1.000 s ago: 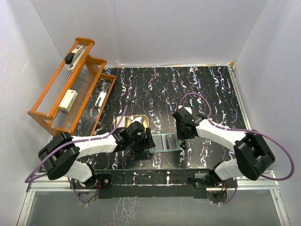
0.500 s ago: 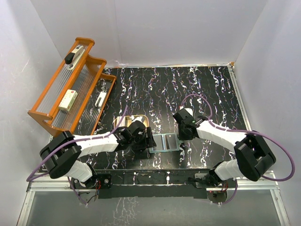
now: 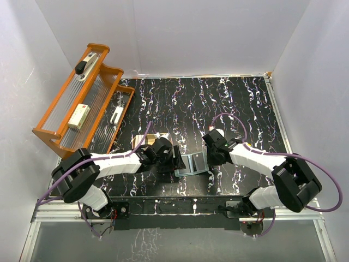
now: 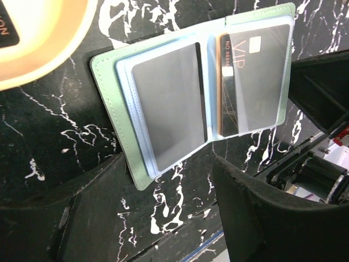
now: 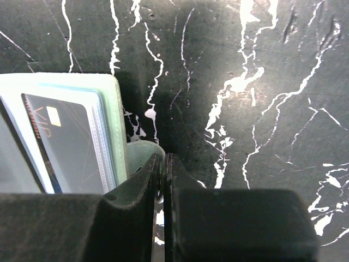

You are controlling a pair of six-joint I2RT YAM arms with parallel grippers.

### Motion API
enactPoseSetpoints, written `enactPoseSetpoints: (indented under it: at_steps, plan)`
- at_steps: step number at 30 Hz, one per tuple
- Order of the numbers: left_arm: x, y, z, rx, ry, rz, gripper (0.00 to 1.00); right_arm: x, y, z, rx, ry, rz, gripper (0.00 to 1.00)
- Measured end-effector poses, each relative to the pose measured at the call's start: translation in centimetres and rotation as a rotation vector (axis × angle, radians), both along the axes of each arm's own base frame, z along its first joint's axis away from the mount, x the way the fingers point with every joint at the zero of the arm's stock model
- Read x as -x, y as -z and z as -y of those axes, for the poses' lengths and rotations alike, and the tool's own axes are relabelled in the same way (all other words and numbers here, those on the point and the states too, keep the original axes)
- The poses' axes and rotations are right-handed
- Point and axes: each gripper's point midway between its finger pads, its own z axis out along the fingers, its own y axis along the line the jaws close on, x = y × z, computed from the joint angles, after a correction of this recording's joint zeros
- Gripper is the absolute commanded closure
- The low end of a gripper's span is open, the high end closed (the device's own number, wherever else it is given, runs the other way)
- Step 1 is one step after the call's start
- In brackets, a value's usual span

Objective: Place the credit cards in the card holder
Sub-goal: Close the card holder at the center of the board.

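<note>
- The black marbled table [image 3: 245,109] had an orange rack [image 3: 82,103] at its far left. Neither mattered to the job.
- The left gripper [image 4: 169,180] hovered over the holder's left edge, fingers spread wide and carrying nothing.
- The right gripper [image 5: 163,164] sat at the holder's right edge, fingers pressed together. Whether they pinned the snap tab [image 5: 139,150] I couldn't tell.
- The tan dish [image 4: 49,54] lay just left of the holder, and a dark card [image 4: 6,30] showed at its edge, so I judged the job unfinished.
- The card holder [image 4: 109,71] lay open and flat near the table's near edge, between the two grippers, pale green outside with clear blue sleeves.
- Two credit cards were already in: a grey card [image 4: 166,109] in the left sleeve, a dark VIP card [image 4: 253,82] in the right.
</note>
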Motion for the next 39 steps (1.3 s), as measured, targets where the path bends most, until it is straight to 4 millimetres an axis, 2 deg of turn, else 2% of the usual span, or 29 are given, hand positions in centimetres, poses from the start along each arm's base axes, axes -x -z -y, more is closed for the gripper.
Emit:
enactPoseSetpoints:
  at_steps: [7,13,18,23,27,33,39]
  plan:
    - [-0.1,-2.2,1.2,0.076,0.006,0.010,0.38,0.1,0.0,-0.5,-0.030,-0.018,0.005,1.00]
    - [-0.4,-5.0,3.6,0.221,0.030,0.037,0.40,0.3,-0.1,-0.8,-0.047,-0.049,-0.003,1.00]
    - [0.1,-6.6,5.3,0.309,0.079,0.049,0.41,-0.1,-0.3,-2.7,-0.128,-0.096,0.004,1.00]
    - [0.3,-7.0,5.7,0.329,0.093,0.053,0.41,-0.3,-0.8,-5.0,-0.231,-0.150,0.021,1.00]
    - [0.2,-6.8,5.9,0.332,0.095,0.057,0.42,-0.2,-1.0,-5.9,-0.271,-0.176,0.023,1.00]
    - [0.3,-4.3,5.4,0.253,0.103,0.038,0.42,-0.3,-1.2,-6.1,-0.279,-0.181,0.033,1.00]
    - [-0.5,-5.6,5.4,0.209,0.122,0.084,0.39,-0.3,-1.1,-6.1,-0.278,-0.181,0.032,1.00]
